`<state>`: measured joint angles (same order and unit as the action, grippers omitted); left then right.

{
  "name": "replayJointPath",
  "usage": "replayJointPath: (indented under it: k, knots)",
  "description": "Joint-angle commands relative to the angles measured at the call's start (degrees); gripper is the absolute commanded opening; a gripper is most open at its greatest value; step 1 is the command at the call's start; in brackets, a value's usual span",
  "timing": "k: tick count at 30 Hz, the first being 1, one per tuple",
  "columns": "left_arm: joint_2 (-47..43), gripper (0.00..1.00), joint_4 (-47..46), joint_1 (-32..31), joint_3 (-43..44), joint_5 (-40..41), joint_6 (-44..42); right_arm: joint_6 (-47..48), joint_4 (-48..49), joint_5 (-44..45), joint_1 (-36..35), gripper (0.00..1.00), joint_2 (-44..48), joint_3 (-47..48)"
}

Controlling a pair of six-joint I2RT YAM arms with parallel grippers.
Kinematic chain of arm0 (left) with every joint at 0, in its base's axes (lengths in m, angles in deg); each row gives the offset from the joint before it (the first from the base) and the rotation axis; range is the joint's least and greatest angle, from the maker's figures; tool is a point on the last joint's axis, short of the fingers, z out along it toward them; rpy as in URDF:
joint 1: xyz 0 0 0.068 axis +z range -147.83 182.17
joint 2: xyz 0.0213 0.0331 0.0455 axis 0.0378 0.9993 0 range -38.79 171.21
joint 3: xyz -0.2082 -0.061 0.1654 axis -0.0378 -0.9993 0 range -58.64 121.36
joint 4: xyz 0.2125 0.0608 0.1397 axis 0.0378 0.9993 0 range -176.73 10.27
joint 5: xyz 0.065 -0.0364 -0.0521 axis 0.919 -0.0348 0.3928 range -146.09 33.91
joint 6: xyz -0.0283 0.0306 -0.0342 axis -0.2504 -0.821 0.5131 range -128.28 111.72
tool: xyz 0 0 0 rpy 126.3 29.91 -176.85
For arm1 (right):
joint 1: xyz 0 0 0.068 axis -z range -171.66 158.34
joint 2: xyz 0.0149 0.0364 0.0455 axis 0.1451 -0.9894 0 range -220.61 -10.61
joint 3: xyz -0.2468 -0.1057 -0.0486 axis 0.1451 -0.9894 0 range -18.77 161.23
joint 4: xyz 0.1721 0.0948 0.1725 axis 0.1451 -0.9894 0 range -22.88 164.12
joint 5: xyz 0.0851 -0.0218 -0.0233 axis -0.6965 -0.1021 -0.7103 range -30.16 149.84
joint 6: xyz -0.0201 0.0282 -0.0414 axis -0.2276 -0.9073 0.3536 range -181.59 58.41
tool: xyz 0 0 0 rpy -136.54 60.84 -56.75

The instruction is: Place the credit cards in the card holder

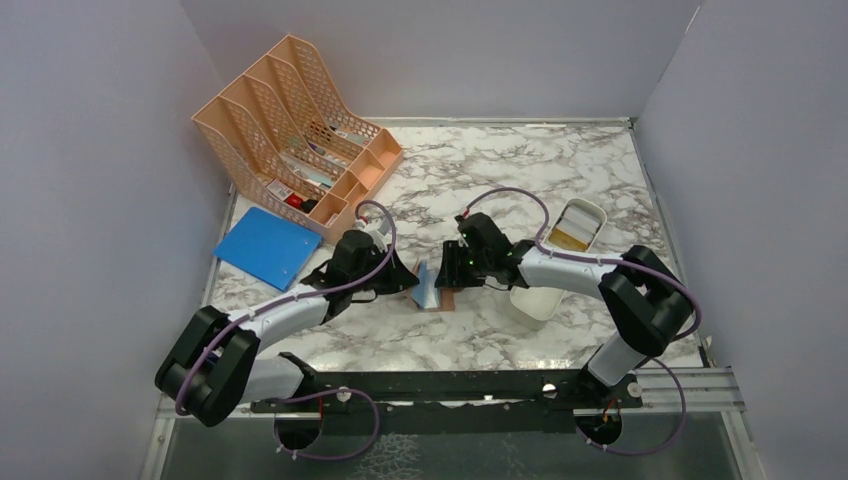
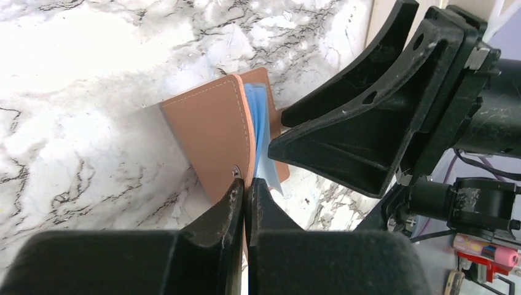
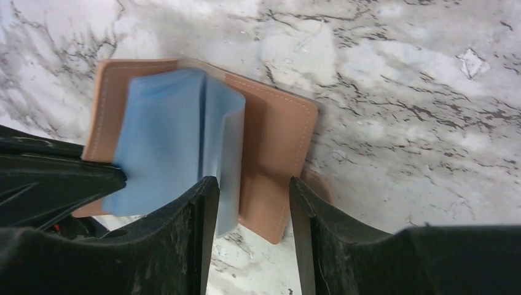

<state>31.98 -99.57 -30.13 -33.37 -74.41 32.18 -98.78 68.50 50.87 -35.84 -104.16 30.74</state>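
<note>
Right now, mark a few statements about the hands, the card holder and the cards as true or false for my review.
1. The left hand is shut on the card holder's edge. True.
2. The right hand is clamped shut. False: its jaws stand apart over the card holder.
3. The card holder is folded closed. False: it lies open, blue lining showing.
4. Yellowish credit cards sit in the white tray. True.
</note>
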Motion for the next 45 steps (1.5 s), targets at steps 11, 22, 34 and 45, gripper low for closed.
replayJointPath:
  k: [11, 22, 34, 45]
  knots:
    - [0.8, 0.27, 16.0, 2.0, 5.0, 8.7, -0.1, 1.6, -3.0, 4.6, -0.3, 0.44, -0.3, -0.6]
    - [0.0, 0.52, 13.9, 2.2, 5.5, 4.7, -0.9, 1.6, -3.1, 4.4, -0.2, 0.4, -0.7, -0.3]
    - [1.6, 0.57, 13.7, 2.2, 6.1, 5.3, -2.2, 1.5, -4.2, 4.1, -0.3, 0.38, -1.2, 1.5]
    - [2.9, 0.56, 19.5, 2.2, 9.7, 10.7, -3.7, 1.4, -4.4, 3.1, -0.3, 0.37, -1.1, 2.3]
